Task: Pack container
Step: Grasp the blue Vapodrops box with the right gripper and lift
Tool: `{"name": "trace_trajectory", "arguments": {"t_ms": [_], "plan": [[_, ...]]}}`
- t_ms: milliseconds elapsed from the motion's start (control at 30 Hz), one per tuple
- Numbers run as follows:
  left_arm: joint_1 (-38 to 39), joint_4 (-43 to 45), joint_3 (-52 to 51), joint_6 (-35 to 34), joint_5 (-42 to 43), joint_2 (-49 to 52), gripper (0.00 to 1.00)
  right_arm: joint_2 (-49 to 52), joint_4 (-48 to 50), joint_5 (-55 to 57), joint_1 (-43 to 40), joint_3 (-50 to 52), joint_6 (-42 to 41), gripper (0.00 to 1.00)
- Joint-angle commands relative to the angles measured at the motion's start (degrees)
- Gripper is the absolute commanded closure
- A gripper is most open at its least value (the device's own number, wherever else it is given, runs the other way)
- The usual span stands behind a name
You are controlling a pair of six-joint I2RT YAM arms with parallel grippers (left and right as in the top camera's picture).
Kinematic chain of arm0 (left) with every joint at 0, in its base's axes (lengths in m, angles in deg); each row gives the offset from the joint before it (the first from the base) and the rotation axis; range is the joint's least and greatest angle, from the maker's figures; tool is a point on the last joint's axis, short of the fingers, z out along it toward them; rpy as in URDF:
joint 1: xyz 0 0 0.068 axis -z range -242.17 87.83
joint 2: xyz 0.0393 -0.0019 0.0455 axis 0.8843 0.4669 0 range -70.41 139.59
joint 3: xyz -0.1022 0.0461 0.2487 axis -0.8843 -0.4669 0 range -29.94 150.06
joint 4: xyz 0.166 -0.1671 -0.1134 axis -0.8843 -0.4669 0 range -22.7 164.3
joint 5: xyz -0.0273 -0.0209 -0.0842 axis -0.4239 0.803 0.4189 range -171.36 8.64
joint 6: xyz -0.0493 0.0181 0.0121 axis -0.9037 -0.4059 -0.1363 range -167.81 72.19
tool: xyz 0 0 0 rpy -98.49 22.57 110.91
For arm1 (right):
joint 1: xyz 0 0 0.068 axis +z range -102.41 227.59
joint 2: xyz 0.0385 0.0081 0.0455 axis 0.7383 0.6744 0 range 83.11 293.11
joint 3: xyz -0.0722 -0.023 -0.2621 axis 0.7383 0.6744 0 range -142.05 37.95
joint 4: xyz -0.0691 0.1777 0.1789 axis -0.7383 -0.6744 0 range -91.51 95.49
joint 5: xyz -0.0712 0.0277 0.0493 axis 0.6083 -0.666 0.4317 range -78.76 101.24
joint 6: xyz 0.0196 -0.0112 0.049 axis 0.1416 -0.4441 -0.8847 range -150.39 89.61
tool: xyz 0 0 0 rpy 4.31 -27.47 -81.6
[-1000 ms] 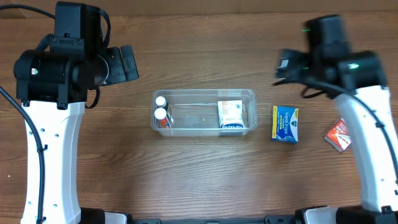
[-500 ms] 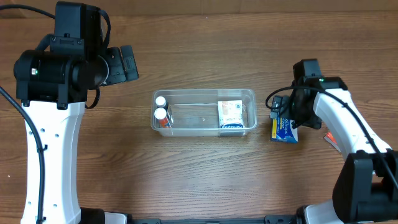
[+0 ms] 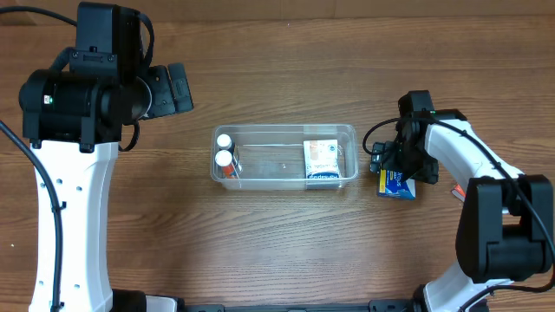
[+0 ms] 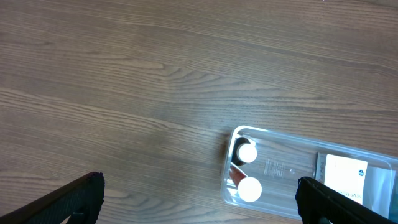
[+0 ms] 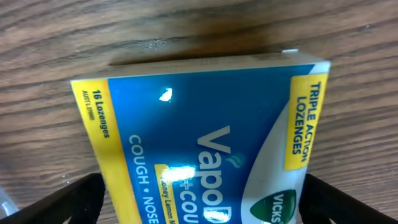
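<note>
The clear container (image 3: 279,166) sits mid-table and holds two white-capped bottles (image 3: 224,150) at its left end and a white box (image 3: 322,161) at its right end. It also shows in the left wrist view (image 4: 280,168). A blue and yellow lozenge box (image 3: 397,185) lies flat to the right of the container. My right gripper (image 3: 397,167) is down over this box (image 5: 205,137), open, with one finger on each side of it (image 5: 202,199). My left gripper (image 3: 178,87) is open and empty (image 4: 199,199), held high at the far left.
A sliver of a red and white packet (image 3: 453,192) shows at the right, mostly hidden behind my right arm. The table is brown wood (image 3: 286,243).
My right arm has swung down from high at the back and lowered its gripper onto the blue lozenge box. The left arm and the container have not moved.
</note>
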Motion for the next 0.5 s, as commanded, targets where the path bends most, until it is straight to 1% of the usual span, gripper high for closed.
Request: {"name": "trace_trajectory", "arguments": {"t_ms": [0, 467], "plan": [[-0.22, 0.04, 0.26, -0.76, -0.35, 0.48, 0.00, 0.17, 0.57, -0.33, -0.07, 0.26, 0.46, 0.00], [-0.22, -0.17, 0.26, -0.76, -0.35, 0.48, 0.00, 0.26, 2.51, -0.98, -0.07, 3.32, 0.44, 0.01]]}}
